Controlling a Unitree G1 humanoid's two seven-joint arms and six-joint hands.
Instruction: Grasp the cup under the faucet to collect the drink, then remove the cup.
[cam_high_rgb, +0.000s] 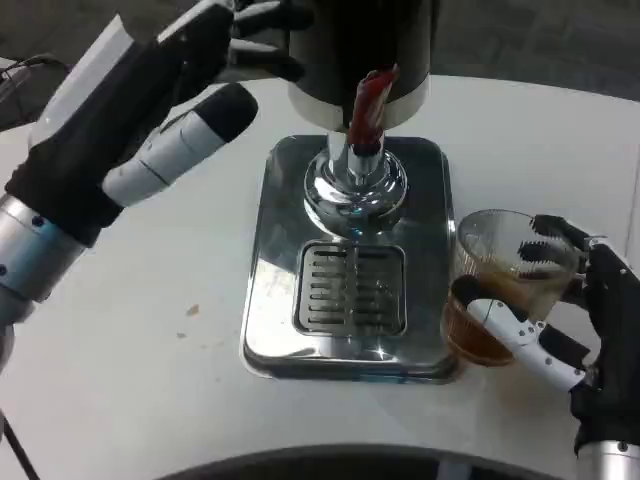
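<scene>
1. Head view, cup: clear plastic, brown drink in its lower part, tilted a little. It is held above the table just beside the right edge of the tray, away from the faucet.
2. Right hand: fingers wrapped around the cup, a white finger across its near side and dark fingertips at its rim; it holds the cup.
3. Left hand: raised beside the dispenser, dark fingers reaching toward its body. Whether they touch it or press together, I cannot tell.
4. Faucet: chrome, with a red lever above it, over the slotted grate.
5. Step in hand, as judged: removing the filled cup. Keep the grip light so the thin wall does not buckle, level the cup, and set it down well clear of the tray edge.
6. Surface: white round table, a small speck on its left part. Dark floor shows beyond the far edge.
</scene>
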